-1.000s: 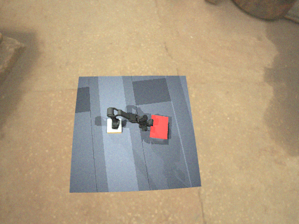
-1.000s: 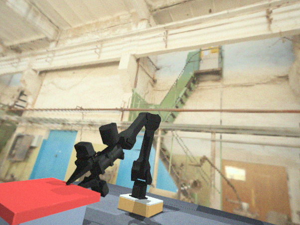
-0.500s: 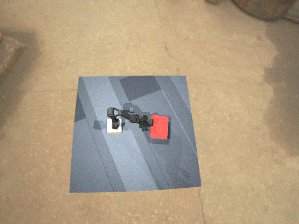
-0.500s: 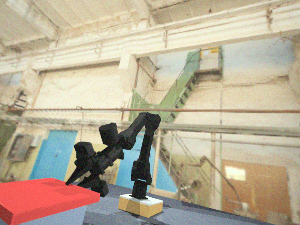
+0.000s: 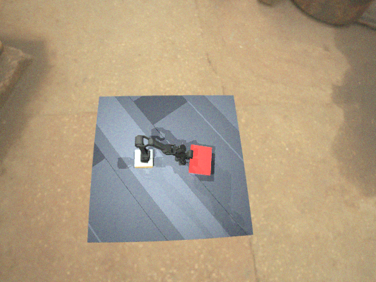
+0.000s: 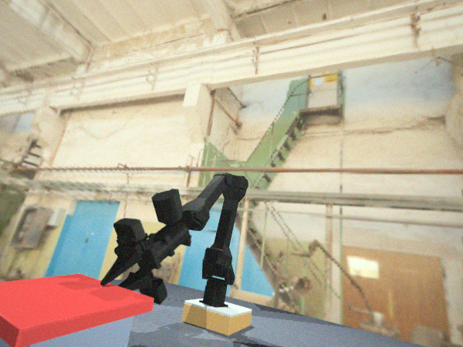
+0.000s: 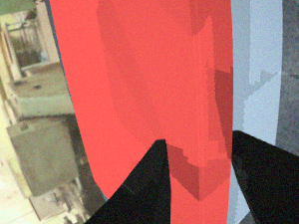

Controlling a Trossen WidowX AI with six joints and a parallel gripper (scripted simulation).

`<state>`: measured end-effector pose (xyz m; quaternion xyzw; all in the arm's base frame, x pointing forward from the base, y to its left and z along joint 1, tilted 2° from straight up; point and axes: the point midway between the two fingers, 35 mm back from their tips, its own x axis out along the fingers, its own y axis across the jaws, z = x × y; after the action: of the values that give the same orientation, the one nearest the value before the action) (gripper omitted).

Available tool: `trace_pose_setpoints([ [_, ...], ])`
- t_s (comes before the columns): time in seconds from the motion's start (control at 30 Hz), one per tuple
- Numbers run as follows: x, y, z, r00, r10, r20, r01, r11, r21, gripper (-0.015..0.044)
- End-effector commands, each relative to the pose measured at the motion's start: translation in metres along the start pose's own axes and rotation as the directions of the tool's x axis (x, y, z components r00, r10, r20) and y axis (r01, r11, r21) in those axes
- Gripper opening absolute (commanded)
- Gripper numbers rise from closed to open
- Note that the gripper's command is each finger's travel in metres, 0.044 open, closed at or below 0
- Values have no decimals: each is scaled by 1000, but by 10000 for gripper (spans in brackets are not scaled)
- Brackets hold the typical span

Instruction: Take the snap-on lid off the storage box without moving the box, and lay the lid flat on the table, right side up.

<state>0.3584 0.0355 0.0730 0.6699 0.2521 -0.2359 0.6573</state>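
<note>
Gripping its near long edge, the black claw [image 5: 190,157] [image 6: 111,285] [image 7: 197,144] meets the flat red rectangular lid [image 5: 200,164] [image 6: 65,304] [image 7: 80,35] in the top view from the left, above mid-edge; the lid's long axis runs roughly up and down the frame, right of centre on the blue-grey table [image 5: 141,216] [image 6: 309,323] [image 7: 291,100].

In the exterior view, lower left, the lid caps the pale blue-grey box [image 6: 96,331] [image 7: 266,60]; the arm's white-topped block [image 5: 138,164] [image 6: 193,318] stands apart, lower centre.

In the wrist view, the right finger is beside the box wall, which likely calls for a careful upward peel.

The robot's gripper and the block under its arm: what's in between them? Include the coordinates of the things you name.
In the top view, the black arm [image 5: 159,145] [image 6: 231,215] arches from the white-topped block [image 5: 138,164] [image 6: 216,319] to the gripper [image 5: 190,159] [image 6: 111,285] [image 7: 200,136], above the table [image 5: 132,206] [image 6: 309,331].
</note>
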Motion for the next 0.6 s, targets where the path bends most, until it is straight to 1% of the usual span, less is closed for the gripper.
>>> trace_pose_setpoints([
  [0.0, 0, 0, 0, 1000, 1, -1, -1, 1000, -1, 0],
  [0.57, 1, 1, 0, 1000, 1, -1, -1, 1000, -1, 0],
])
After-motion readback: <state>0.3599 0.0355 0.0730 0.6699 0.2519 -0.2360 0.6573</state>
